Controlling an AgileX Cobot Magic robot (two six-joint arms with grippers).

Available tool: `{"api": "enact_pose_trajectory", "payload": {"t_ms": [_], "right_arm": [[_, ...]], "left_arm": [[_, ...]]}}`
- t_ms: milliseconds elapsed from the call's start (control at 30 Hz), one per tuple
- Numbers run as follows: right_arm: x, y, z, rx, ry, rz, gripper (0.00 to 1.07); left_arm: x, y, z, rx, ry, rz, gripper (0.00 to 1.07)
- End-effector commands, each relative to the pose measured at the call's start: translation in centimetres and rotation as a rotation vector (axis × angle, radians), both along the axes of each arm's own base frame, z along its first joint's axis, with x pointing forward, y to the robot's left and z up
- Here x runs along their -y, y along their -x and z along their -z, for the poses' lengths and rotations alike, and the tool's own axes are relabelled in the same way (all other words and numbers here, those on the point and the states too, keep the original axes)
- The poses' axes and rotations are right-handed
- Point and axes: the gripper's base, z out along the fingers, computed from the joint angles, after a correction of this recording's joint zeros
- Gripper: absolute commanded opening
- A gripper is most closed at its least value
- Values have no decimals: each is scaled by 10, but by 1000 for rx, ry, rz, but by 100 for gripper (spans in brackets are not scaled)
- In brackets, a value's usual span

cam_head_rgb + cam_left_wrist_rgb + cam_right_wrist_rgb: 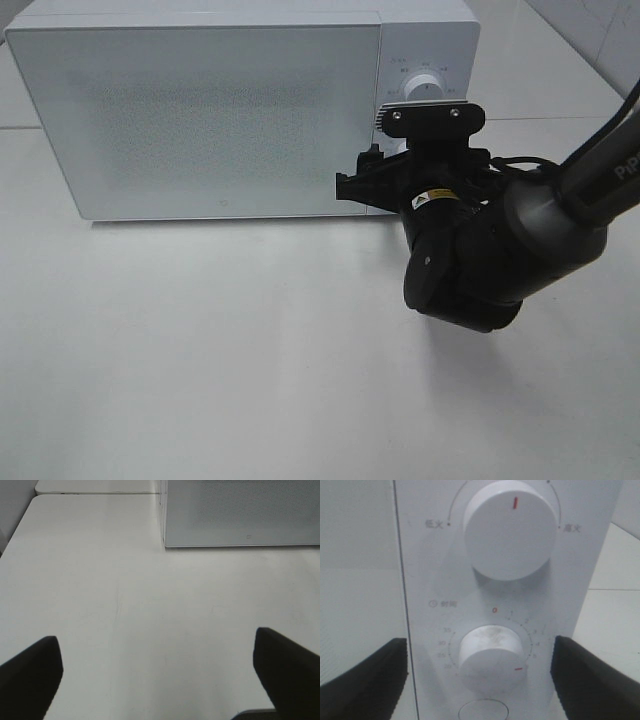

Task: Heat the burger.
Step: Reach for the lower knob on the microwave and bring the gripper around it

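Right gripper [479, 676] spread wide, its 2 jaws flanking the lower knob [492, 655] (not touching); left gripper [157, 672] wide, empty.

Microwave [200, 110] at the rear of the desk [250, 380].
Control panel [430, 570] on its right; upper dial [510, 527] above lower dial [492, 657], which lies between the right fingers [365, 680], seemingly untouched.
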Motion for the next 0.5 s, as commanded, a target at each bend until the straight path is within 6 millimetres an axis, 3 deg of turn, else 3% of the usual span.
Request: {"api": "enact_pose_trajectory", "payload": {"t_ms": [33, 500], "right_arm": [[0, -7, -3, 52, -11, 18, 76], [6, -16, 2, 27, -30, 44, 75]], "left_arm": [[0, 3, 0, 33, 3, -8, 98], [0, 2, 0, 27, 4, -8, 98]]}}
